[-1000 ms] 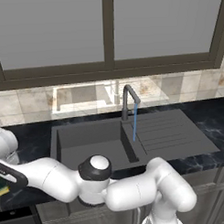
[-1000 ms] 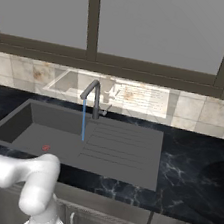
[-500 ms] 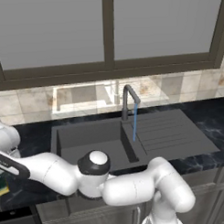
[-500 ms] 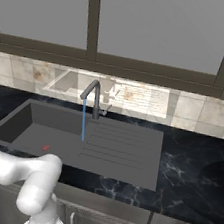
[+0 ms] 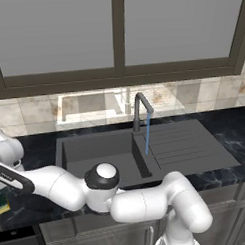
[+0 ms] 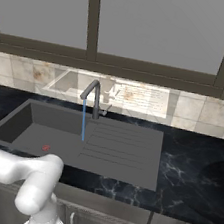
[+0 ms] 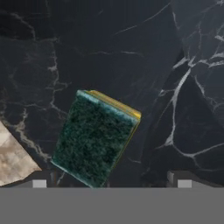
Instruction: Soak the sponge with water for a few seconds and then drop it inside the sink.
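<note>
Sponge lies green side up on black countertop, directly under my gripper, long axis skewed vs fingers. Tips sit spread, nothing held. Need wrist roll before descent, I reckon.

Kitchen: sink with faucet, marbled countertop, tiled backsplash, window.

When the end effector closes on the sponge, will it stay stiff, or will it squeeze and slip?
The sponge is a small block, green scouring layer up over yellow foam, so it probably compresses rather than stays stiff. It looks light for its size. The rough green face should grip well. It lies flat on the marbled countertop, so rolling or tipping seems unlikely.
</note>
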